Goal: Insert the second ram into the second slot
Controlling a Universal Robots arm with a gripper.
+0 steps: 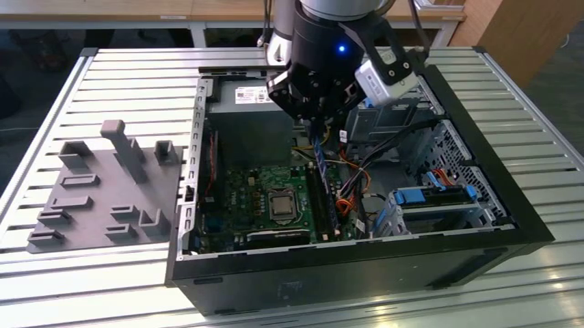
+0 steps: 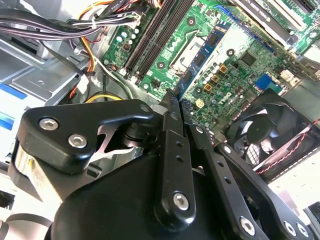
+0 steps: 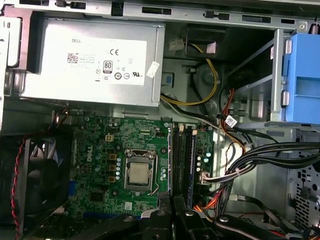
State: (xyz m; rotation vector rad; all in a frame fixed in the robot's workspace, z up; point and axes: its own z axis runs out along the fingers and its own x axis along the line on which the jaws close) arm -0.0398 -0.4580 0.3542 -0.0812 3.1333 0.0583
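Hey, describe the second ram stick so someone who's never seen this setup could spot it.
Find the open computer case on the slatted table. Above its green motherboard, the end effector grips the second ram. It is the thin dark-blue stick hanging down, not seated in the memory slots below.

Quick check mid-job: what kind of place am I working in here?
Likely a robotics lab or assembly test bench: a slatted metal table, an open computer case lying on it, and a grey fixture plate beside it.
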